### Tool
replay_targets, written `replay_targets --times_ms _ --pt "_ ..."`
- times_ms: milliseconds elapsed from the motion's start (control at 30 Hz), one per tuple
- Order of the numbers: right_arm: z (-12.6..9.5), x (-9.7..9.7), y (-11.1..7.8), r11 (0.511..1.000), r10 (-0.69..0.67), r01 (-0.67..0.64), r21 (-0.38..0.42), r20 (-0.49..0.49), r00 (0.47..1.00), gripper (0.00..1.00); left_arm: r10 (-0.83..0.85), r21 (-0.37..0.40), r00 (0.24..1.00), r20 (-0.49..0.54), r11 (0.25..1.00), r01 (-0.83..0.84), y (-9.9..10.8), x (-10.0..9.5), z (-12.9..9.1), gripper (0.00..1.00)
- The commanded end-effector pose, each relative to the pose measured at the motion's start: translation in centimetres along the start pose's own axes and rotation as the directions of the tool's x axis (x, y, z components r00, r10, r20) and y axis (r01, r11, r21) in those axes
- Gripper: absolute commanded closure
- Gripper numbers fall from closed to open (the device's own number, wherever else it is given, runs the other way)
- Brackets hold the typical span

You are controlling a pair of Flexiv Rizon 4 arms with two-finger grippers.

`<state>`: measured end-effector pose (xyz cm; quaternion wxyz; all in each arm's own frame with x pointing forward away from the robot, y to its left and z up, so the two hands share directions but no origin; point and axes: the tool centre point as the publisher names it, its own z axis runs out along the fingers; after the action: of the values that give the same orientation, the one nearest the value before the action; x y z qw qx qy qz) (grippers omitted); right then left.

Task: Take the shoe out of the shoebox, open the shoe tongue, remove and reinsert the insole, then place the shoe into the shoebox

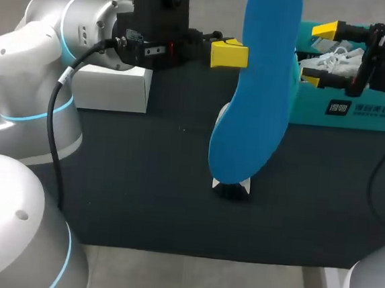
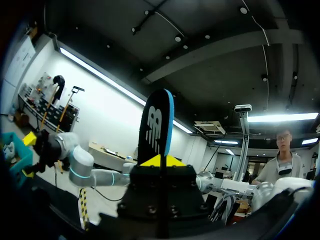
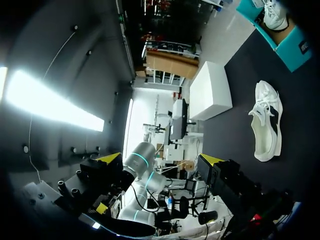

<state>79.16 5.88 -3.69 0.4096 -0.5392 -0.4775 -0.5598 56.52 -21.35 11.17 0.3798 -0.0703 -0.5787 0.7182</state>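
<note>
Pinching the insole [image 1: 254, 89] in our left tool [image 1: 235, 55], we hold it upright, high over the middle of the table [image 1: 129, 179]. The shoe [image 3: 266, 122] lies on the table, well apart from the shoebox [image 1: 357, 111] at the far edge. Our right tool [image 1: 320, 53] hangs spread wide by the shoebox.

L tool [image 1: 230, 55] raised, clamped; R tool [image 1: 320, 53] raised, fingers wide apart.

The blue insole [image 1: 254, 89] hides nearly all of the shoe [image 1: 232, 187] behind it, and its top is cut off.
</note>
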Motion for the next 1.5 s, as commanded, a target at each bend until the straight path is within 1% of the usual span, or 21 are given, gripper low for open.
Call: replay_targets --times_ms 33,133,167,467,533,567,600,633,667,700,767,800,867,900,933,967,1033,1067,1133,1167,1500 --pt "1.0 -0.6 1.2 0.993 0.017 -0.022 0.115 0.049 0.999 0.00 0.000 -0.001 1.000 -0.002 1.000 0.000 0.0 -0.1 0.0 1.00" --pt "1.1 -0.9 1.1 0.990 0.014 -0.024 0.137 0.074 0.997 0.00 0.000 -0.001 1.000 -0.002 1.000 0.000 0.0 -0.1 0.0 1.00" --pt "1.1 -0.9 1.1 0.993 0.013 -0.022 0.116 0.079 0.997 0.00 0.000 -0.001 1.000 -0.002 1.000 0.000 0.0 -0.1 0.0 1.00" --pt "1.1 -0.9 1.1 0.993 0.013 -0.022 0.116 0.079 0.997 0.00 0.000 -0.001 1.000 -0.002 1.000 0.000 0.0 -0.1 0.0 1.00" --pt "1.1 -0.9 1.1 0.993 0.013 -0.022 0.116 0.079 0.997 0.00 0.149 -0.146 0.989 -0.007 0.978 -0.148 -0.1 -0.8 -0.2 1.00" --pt "1.1 -0.9 1.1 0.993 0.013 -0.022 0.116 0.079 0.997 0.00 0.213 -0.211 0.977 -0.003 0.955 -0.209 -0.2 -1.3 -0.5 1.00" --pt "1.1 -0.9 1.1 0.993 0.013 -0.022 0.116 0.079 0.997 0.00 0.292 -0.287 0.956 -0.034 0.913 -0.289 -0.1 -1.6 -0.9 1.00" --pt "1.1 -0.9 1.1 0.993 0.013 -0.022 0.116 0.079 0.997 0.00 0.380 -0.328 0.924 -0.039 0.869 -0.371 -0.3 -2.2 -1.3 1.00" --pt "1.1 -0.9 1.1 0.993 0.013 -0.022 0.116 0.079 0.997 0.00 0.451 -0.380 0.890 -0.060 0.814 -0.439 -0.4 -2.7 -1.7 1.00" --pt "1.1 -0.9 1.1 0.993 0.013 -0.022 0.116 0.079 0.997 0.00 0.505 -0.415 0.859 -0.081 0.767 -0.490 -0.5 -3.1 -2.1 1.00" --pt "1.1 -0.9 1.1 0.993 0.013 -0.022 0.116 0.079 0.997 0.00 0.615 -0.456 0.780 -0.119 0.664 -0.593 -0.8 -3.9 -2.7 1.00" --pt "1.1 -0.9 1.1 0.993 0.013 -0.022 0.116 0.079 0.997 0.00 0.648 -0.456 0.751 -0.127 0.634 -0.625 -0.9 -4.2 -2.9 1.00" --pt "1.1 -0.9 1.1 0.993 0.013 -0.022 0.116 0.079 0.997 0.00 0.712 -0.484 0.679 -0.179 0.537 -0.691 -0.8 -4.8 -3.3 1.00" --pt "1.1 -0.9 1.1 0.993 0.013 -0.022 0.116 0.079 0.997 0.00 0.728 -0.484 0.659 -0.191 0.514 -0.708 -0.7 -5.1 -3.3 1.00" --pt "1.1 -0.9 1.1 0.993 0.013 -0.022 0.116 0.079 0.997 0.00 0.745 -0.496 0.628 -0.226 0.467 -0.732 -0.6 -5.3 -3.4 1.00" --pt "1.1 -0.9 1.1 0.993 0.013 -0.022 0.116 0.079 0.997 0.00 0.760 -0.503 0.591 -0.269 0.413 -0.759 -0.5 -5.6 -3.4 1.00" --pt "1.1 -0.9 1.1 0.993 0.013 -0.022 0.116 0.079 0.997 0.00 0.775 -0.528 0.505 -0.380 0.266 -0.806 -0.1 -6.1 -3.5 1.00" --pt "1.1 -0.9 1.1 0.993 0.013 -0.022 0.116 0.079 0.997 0.00 0.771 -0.537 0.479 -0.420 0.214 -0.816 0.1 -6.4 -3.7 1.00" --pt "1.1 -0.9 1.1 0.993 0.013 -0.022 0.116 0.079 0.997 0.00 0.792 -0.538 0.416 -0.446 0.134 -0.832 0.2 -6.8 -4.0 1.00" --pt "1.1 -0.9 1.1 0.993 0.013 -0.022 0.116 0.079 0.997 0.00 0.792 -0.544 0.413 -0.450 0.124 -0.830 0.3 -6.9 -4.2 1.00" --pt "1.1 -0.9 1.1 0.993 0.013 -0.022 0.116 0.079 0.997 0.00 0.792 -0.544 0.413 -0.450 0.124 -0.830 0.3 -6.9 -4.2 1.00"
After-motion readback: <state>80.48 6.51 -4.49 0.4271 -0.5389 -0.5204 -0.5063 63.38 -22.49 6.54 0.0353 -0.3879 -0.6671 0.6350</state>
